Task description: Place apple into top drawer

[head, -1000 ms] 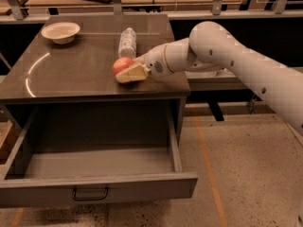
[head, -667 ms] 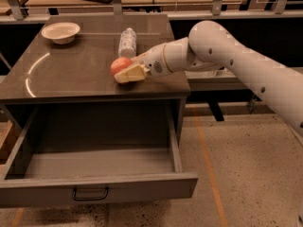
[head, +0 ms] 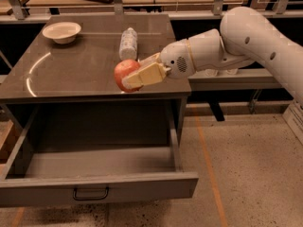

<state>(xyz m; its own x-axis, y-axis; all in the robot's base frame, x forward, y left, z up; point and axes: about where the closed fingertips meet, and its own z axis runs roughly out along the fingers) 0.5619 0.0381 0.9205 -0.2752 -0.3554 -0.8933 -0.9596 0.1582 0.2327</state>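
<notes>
At the front edge of the cabinet top (head: 71, 77), the gripper (head: 132, 74) reaches in from the right with its jaws clamped on the apple (head: 122, 72). The cream fingers (head: 149, 74) hide the fruit's right side, no stem shows, and its round shape gives no axis to read. Below, the top drawer (head: 94, 189) is pulled out toward the camera, long side running left to right, left corner cut off by the frame. Behind the apple a white bottle (head: 128, 42) lies pointing away.

apple (head: 122, 71) perhaps half hidden by gripper (head: 137, 73), arm (head: 255, 32) cropped
</notes>
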